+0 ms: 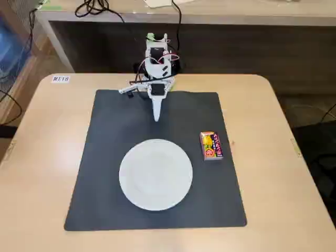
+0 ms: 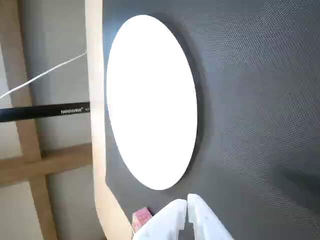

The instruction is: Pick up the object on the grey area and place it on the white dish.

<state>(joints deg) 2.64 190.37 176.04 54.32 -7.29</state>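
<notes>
the gripper hangs empty, jaws pressed together, over the far part of the grey area, the arm folded back and pointing down toward the white dish. the object lies flat on the mat just right of the dish in the fixed view. it looks like light, stiff cardboard, probably easiest pinched across its narrow sides.
</notes>
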